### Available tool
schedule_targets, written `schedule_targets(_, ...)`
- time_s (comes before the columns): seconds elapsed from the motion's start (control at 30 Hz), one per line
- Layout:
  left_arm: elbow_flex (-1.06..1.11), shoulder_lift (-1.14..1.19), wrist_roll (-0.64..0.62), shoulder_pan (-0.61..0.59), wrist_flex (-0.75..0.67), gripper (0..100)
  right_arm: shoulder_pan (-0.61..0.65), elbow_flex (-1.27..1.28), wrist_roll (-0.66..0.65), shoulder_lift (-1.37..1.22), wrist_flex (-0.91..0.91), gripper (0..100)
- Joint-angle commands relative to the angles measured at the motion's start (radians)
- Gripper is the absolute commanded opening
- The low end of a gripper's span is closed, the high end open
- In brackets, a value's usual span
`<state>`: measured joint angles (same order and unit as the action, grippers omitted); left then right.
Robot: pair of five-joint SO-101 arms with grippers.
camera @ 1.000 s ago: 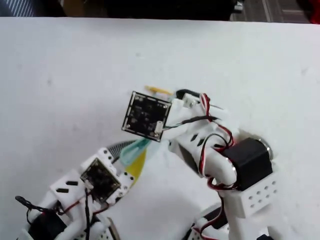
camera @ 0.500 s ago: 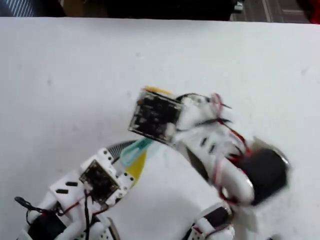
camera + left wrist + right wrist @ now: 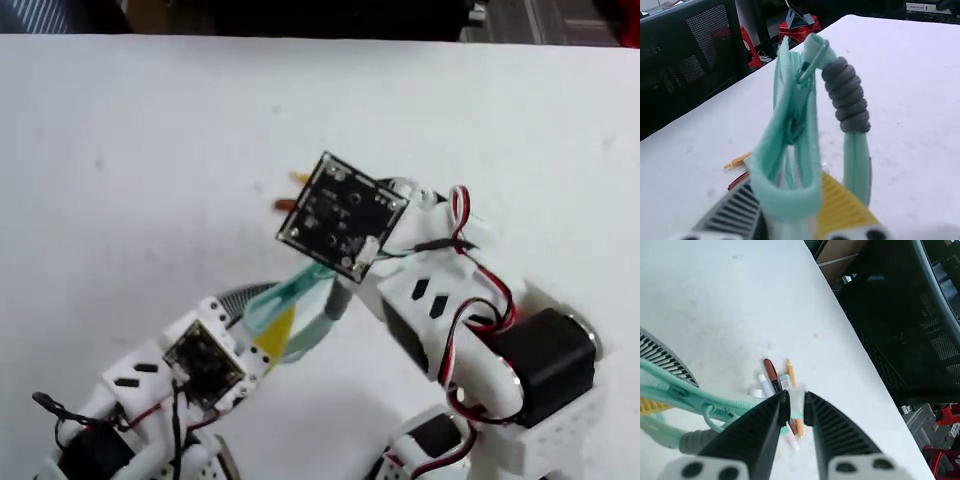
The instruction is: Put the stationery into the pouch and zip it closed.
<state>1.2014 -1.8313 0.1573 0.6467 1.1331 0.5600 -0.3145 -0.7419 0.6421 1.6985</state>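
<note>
L tool [image 3: 258, 345] clamps the pouch [image 3: 790, 165] up off the desk [image 3: 715, 290], R tool [image 3: 796, 407] nearly shut, apparently pinching its mint zip edge, w/ stationery [image 3: 771, 374] lying just beyond R tool's tips, long axes roughly along its reach, so R arm's nearer.

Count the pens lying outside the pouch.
3 clear ones: an orange pen, a brown pen and a white pen, side by side on the table beyond the pouch. The right gripper covers part of that pile, so more may be hidden.

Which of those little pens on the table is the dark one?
The short reddish-brown pen. A slim orange pen, a white pen and small white pieces lie right beside it, all much lighter.
</note>
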Motion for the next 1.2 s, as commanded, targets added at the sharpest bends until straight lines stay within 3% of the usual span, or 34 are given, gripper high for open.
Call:
schedule_targets(0.0, -0.008, 0.007, 0.0, 0.012, -0.025, 2, -0.007, 0.046, -0.035, 0.071, 0.028, 25.4)
schedule_targets(0.07, -0.008, 0.007, 0.002, 0.012, -0.025, 2, 0.004, 0.14, -0.071, 0.127, 0.028, 32.7)
schedule_targets(0.17, -0.008, 0.007, 0.002, 0.012, -0.026, 2, 0.019, 0.256, -0.068, 0.2, 0.027, 27.0)
schedule_targets(0.3, -0.008, 0.007, 0.002, 0.012, -0.028, 2, 0.021, 0.364, 0.1, 0.305, 0.021, 14.9)
schedule_targets(0.47, -0.008, 0.007, 0.002, 0.012, -0.028, 2, 0.022, 0.47, 0.258, 0.516, 0.022, 16.6)
schedule_targets(0.67, -0.008, 0.007, 0.0, 0.012, -0.028, 2, 0.116, 0.664, 0.342, 0.769, 0.019, 16.6)
schedule_targets(0.8, -0.008, 0.007, 0.0, 0.015, -0.028, 2, 0.12, 0.852, 0.344, 0.779, -0.067, 16.9)
schedule_targets(1.17, -0.008, 0.007, 0.0, 0.013, -0.028, 2, 0.122, 0.925, 0.347, 0.611, -0.292, 17.0)
